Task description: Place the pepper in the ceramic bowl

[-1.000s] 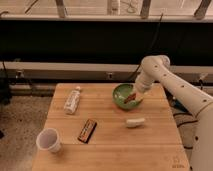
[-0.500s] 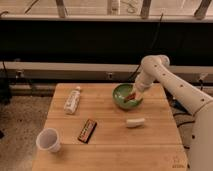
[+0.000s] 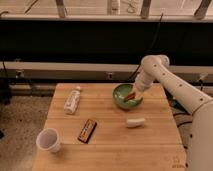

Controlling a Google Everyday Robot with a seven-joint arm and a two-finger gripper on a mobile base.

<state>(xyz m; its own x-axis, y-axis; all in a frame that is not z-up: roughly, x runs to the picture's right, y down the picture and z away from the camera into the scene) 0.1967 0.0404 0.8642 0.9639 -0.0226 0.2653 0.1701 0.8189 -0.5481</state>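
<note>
The green ceramic bowl [image 3: 124,97] stands on the wooden table [image 3: 110,145], right of centre near the far edge. The small red-orange pepper [image 3: 131,95] shows inside the bowl's right half, right at the tip of my gripper [image 3: 135,93]. The gripper reaches down from the white arm over the bowl's right rim. Whether the pepper rests in the bowl or hangs from the gripper cannot be told.
A pale cream oblong object [image 3: 134,122] lies in front of the bowl. A dark bar with orange marks [image 3: 88,130] lies mid-table. A white paper cup [image 3: 48,140] stands front left. A clear bottle [image 3: 73,100] lies at the left. A dark wall and rail run behind.
The gripper has shifted only slightly at the bowl's right rim. The pepper stays at the same spot in the bowl. Nothing else has moved.
</note>
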